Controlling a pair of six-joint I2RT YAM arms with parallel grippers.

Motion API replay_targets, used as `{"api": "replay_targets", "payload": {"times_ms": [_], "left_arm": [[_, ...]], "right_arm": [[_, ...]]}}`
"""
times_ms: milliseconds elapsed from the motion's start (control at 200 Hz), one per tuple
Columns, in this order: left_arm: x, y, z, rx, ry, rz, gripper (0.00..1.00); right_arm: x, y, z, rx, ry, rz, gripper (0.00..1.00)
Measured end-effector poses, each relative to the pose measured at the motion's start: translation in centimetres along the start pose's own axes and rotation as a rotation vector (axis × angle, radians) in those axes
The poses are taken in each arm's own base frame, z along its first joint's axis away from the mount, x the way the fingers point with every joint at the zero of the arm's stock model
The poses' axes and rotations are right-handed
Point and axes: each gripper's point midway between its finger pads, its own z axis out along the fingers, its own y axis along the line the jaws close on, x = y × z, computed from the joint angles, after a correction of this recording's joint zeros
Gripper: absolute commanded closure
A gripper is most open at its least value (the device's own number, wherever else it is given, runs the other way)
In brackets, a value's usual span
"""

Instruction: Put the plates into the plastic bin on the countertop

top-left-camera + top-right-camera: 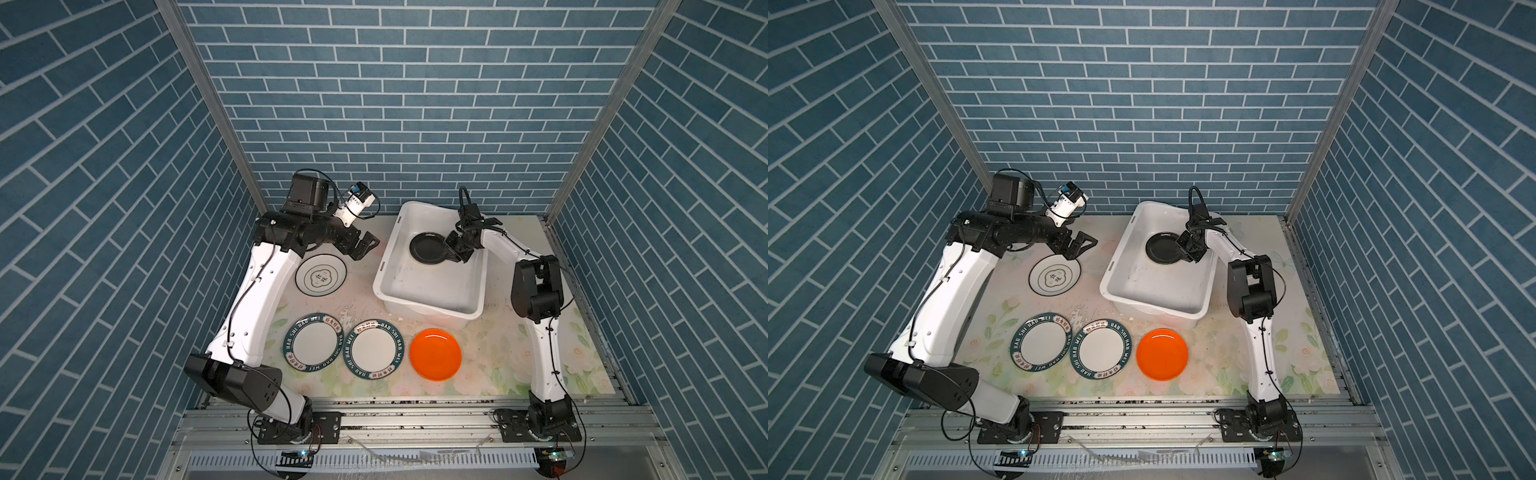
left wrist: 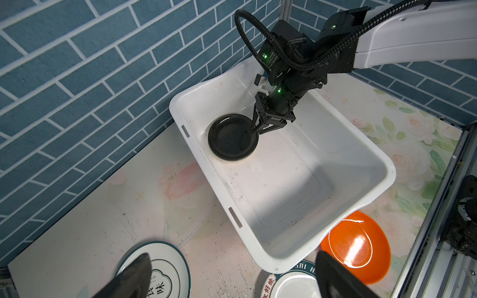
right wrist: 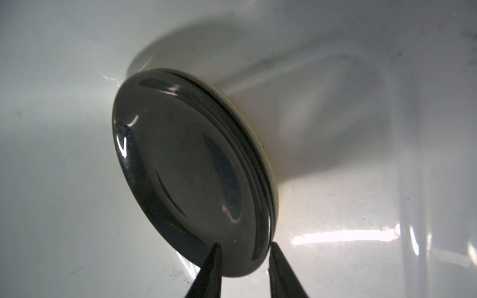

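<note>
Nearest on the countertop (image 1: 490, 361) lie two green-rimmed plates (image 1: 311, 342) and the orange plate (image 1: 435, 354). My left gripper (image 1: 366, 248) hangs wide open near the black-rimmed plate (image 1: 321, 275) — farther, my right gripper (image 3: 244, 246) pinches the rim of the black plate (image 3: 185, 165) inside the plastic bin (image 1: 432, 286).

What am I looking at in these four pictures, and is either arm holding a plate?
Two robot arms with two-finger grippers stand at a flowered countertop. Two pictures look down from overhead; the other two come from cameras on the wrists. The right gripper is inside the white bin, its fingers straddling the rim of a black plate that lies on a cream plate; whether it grips is unclear. The left gripper is open and empty near a black-rimmed white plate. Two green-rimmed plates and an orange plate wait on the countertop.
</note>
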Motion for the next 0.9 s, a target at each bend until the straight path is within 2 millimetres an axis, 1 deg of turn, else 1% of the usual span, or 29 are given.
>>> {"api": "replay_targets", "payload": {"times_ms": [325,645,900], "left_arm": [[0.0,0.0,-0.2,-0.004,-0.003,0.001,0.0],[0.1,0.0,-0.1,-0.002,0.001,0.0,0.0],[0.1,0.0,-0.1,-0.002,0.001,0.0,0.0]], "right_arm": [[0.2,0.0,0.3,0.016,0.016,-0.019,0.68],[0.2,-0.1,1.0,0.023,0.031,-0.017,0.68],[0.1,0.1,0.6,0.029,0.027,-0.019,0.67]]}}
